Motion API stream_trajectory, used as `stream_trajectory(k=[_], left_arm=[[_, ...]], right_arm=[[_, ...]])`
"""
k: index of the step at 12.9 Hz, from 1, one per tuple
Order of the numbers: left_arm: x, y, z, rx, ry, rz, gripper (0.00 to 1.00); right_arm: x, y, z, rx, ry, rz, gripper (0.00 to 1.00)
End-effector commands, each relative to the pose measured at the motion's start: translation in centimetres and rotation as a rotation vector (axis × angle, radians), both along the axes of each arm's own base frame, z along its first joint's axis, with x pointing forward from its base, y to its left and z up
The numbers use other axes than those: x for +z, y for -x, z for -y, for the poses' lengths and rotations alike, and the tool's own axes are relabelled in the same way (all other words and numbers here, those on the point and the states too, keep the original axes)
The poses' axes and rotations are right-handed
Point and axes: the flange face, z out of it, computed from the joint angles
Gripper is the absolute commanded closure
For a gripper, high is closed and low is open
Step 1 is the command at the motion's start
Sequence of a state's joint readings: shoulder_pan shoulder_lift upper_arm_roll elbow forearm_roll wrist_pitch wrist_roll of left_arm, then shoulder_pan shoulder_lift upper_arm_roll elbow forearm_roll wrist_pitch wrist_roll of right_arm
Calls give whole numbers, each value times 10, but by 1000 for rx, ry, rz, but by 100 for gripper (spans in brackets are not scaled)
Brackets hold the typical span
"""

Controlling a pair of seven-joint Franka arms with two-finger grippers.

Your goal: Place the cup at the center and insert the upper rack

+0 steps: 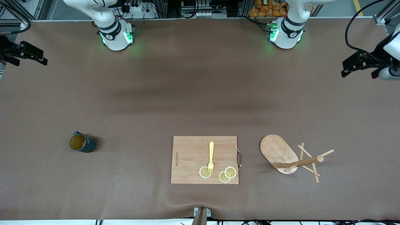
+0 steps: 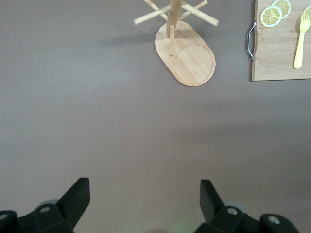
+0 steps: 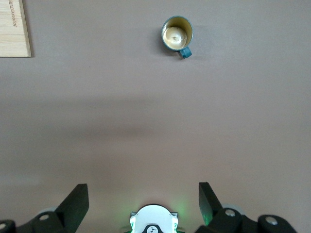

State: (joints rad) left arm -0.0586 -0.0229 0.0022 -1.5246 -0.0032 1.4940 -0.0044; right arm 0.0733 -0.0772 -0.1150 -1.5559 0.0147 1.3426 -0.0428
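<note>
Cup point(image 1: 82, 142): upright, lower left of frame, toward the right arm's end. Upper rack point(image 1: 292, 156): upright, lower right, beside cutting board point(image 1: 190, 160) bearing 1 fork point(image 1: 211, 157) and 3 lemon slices point(image 1: 230, 172). Left gripper point(image 2: 145, 196), right gripper point(image 3: 143, 198): both spread wide, holding nothing, waiting over bare table point(image 1: 200, 87).

Left end effector point(image 2: 141, 201) raised, fingers spread, right end effector point(image 3: 141, 201) likewise, both arms waiting

The cutting board point(image 1: 204, 160) lies on the table point(image 1: 193, 93) between the cup point(image 1: 82, 142), toward the right arm's end, and the upper rack point(image 1: 289, 156), toward the left arm's end. On the board, a fork point(image 1: 211, 157) rests with its tines on one of three lemon slices point(image 1: 224, 176).
</note>
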Motion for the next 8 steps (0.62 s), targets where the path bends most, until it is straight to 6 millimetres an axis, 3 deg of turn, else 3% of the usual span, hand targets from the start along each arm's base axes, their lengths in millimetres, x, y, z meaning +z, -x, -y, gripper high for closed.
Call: stream_trajectory(k=[1, 8], left_arm=[[7, 1, -2, 20, 12, -2, 0], [11, 5, -4, 24, 10, -27, 0]], right_arm=[[1, 1, -5, -8, 18, -1, 0], [-16, -13, -9, -3, 15, -15, 0]])
